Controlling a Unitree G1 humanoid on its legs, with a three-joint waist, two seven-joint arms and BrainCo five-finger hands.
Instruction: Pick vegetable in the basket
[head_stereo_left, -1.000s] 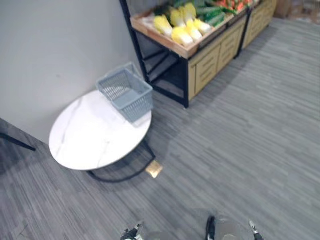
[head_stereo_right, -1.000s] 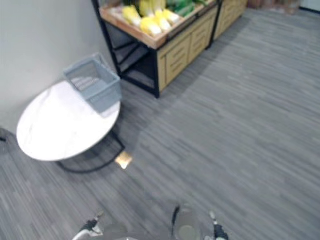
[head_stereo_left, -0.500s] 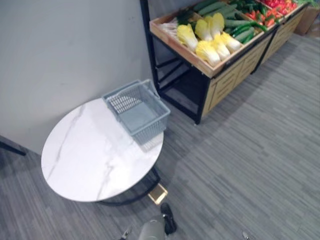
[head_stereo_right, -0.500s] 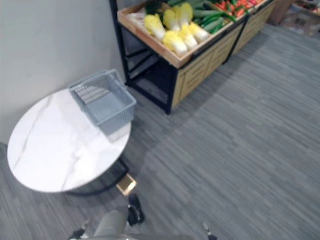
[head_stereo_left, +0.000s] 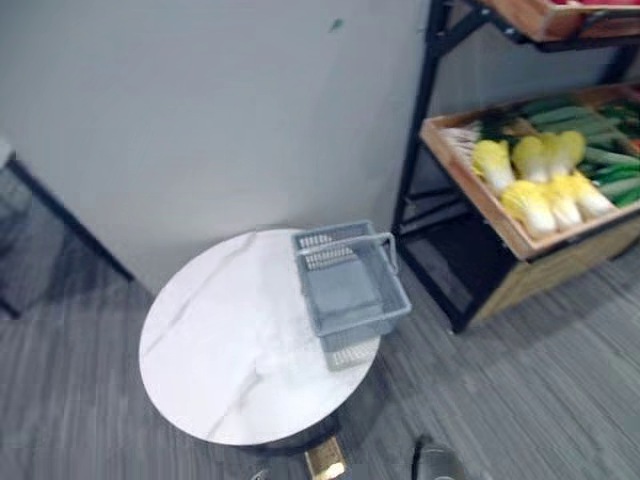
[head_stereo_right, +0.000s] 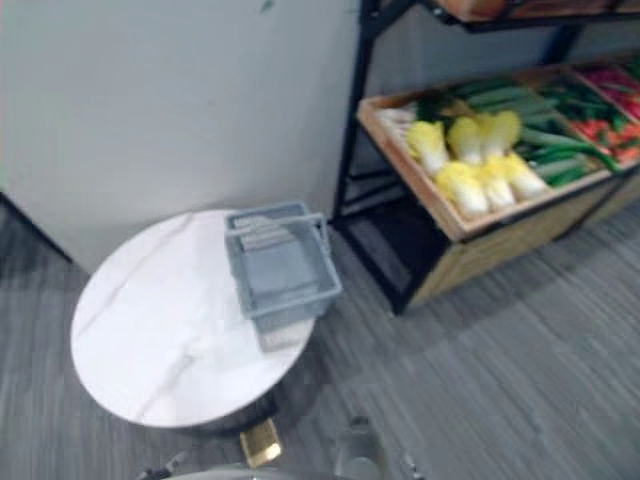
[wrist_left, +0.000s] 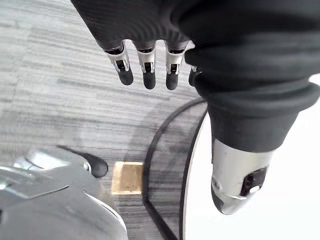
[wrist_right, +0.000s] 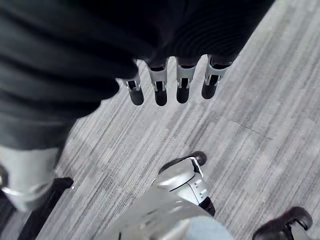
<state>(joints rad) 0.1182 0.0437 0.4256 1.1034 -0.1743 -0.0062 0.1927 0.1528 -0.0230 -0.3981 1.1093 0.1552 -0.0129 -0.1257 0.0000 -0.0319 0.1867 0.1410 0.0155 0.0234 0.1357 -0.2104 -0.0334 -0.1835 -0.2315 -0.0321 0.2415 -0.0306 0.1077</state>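
On round white marble worktop (head_stereo_left: 220, 350): grey mesh shopping basket (head_stereo_left: 350, 295), parked at rim on rack side, handle (head_stereo_left: 388, 250) swung toward rack. Likely put there to keep carry short and opening reachable from above. Looks empty: bare grey bottom, nothing inside.

Beside worktop, on black-framed rack (head_stereo_left: 415, 150): wooden crate (head_stereo_left: 470, 190), tilted toward aisle, presumably for easy view and reach. Holds yellow-white napa cabbages (head_stereo_left: 535, 195) bunched near front edge. Long green vegetables (head_stereo_left: 600, 160) behind, probably cucumbers. Something red (head_stereo_right: 610, 130) further along, too blurred to name. Upper tray (head_stereo_left: 560, 15) above, contents hidden.

Left hand (wrist_left: 147, 70): hanging over floor (head_stereo_left: 560, 400) next to worktop rim, fingers straight and relaxed, grasping nothing. Right hand (wrist_right: 160, 90): same, dangling over floor, released, empty. Both low, well apart from crate and basket. Reads as approach posture, not a reach.

Task vegetable: in crate, untouched, none in basket. Judged stage: approach, pick not yet begun. Next, probably: close on rack, raise one hand to a cabbage at crate front.
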